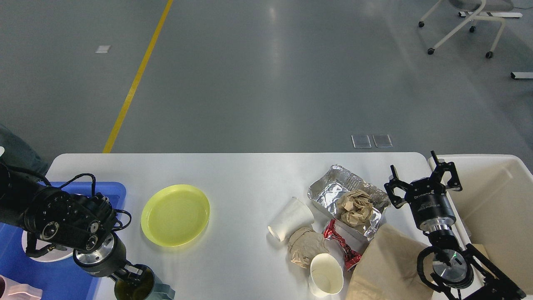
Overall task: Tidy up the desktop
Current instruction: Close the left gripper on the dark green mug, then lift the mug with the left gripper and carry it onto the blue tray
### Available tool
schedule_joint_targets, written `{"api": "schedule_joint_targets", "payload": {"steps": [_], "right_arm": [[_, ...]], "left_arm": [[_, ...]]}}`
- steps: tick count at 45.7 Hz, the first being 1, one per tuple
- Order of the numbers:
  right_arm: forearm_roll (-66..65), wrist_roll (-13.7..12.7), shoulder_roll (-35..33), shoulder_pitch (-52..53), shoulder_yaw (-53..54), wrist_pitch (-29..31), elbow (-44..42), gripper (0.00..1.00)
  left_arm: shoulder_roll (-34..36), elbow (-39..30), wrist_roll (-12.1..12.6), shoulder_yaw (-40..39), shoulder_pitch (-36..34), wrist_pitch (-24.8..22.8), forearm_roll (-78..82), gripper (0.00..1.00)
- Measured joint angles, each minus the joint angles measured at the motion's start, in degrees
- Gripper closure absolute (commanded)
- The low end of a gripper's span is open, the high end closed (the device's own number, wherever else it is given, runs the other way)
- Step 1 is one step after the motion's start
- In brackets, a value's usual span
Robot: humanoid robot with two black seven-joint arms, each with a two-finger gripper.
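Note:
The white desktop (250, 175) carries a yellow plate (175, 214) at the left and a dark green mug (143, 288) at the front left edge. My left gripper (132, 273) points down at the mug's rim. Its fingers are dark against the mug, and I cannot tell whether they grip it. My right gripper (422, 177) is open and empty, level at the desktop's right end beside the litter. The litter is a foil tray (333, 189) holding crumpled brown paper (354, 206), a tipped paper cup (290, 218), an upright paper cup (326, 276), a brown paper wad (304, 246), a red wrapper (342, 245) and a brown paper bag (387, 268).
A blue tray (62, 279) at the front left holds a white plate (39, 254), mostly hidden by my left arm, and a pink thing (16, 290). A cream bin (495, 196) stands past the desktop's right end. Grey floor and a chair (466, 23) lie beyond.

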Motion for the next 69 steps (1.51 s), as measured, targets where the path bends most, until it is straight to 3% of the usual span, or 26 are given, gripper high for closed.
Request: {"api": "schedule_joint_targets", "payload": {"steps": [8, 24, 30, 41, 55, 69], "right_arm": [[0.0, 0.0, 0.0, 0.0, 0.0, 0.0, 0.0, 0.0], [0.0, 0.0, 0.0, 0.0, 0.0, 0.0, 0.0, 0.0], [0.0, 0.0, 0.0, 0.0, 0.1, 0.0, 0.0, 0.0], [0.0, 0.0, 0.0, 0.0, 0.1, 0.0, -0.1, 0.0], [0.0, 0.0, 0.0, 0.1, 0.1, 0.0, -0.1, 0.0], [0.0, 0.0, 0.0, 0.1, 0.1, 0.0, -0.1, 0.0]], "left_arm": [[0.0, 0.0, 0.0, -0.2, 0.1, -0.6, -0.3, 1.0], [0.6, 0.1, 0.0, -0.2, -0.5, -0.8, -0.8, 1.0], [1.1, 0.0, -0.2, -0.2, -3.1, -3.7, -1.5, 1.0], [4.1, -0.7, -0.5, 1.0, -16.6, -16.6, -7.3, 1.0], [3.4, -4.2, -0.8, 7.6, -37.3, -28.4, -18.2, 1.0], [-5.8, -12.3, -2.1, 14.9, -55.4, -34.6, -31.4, 1.0]]}}
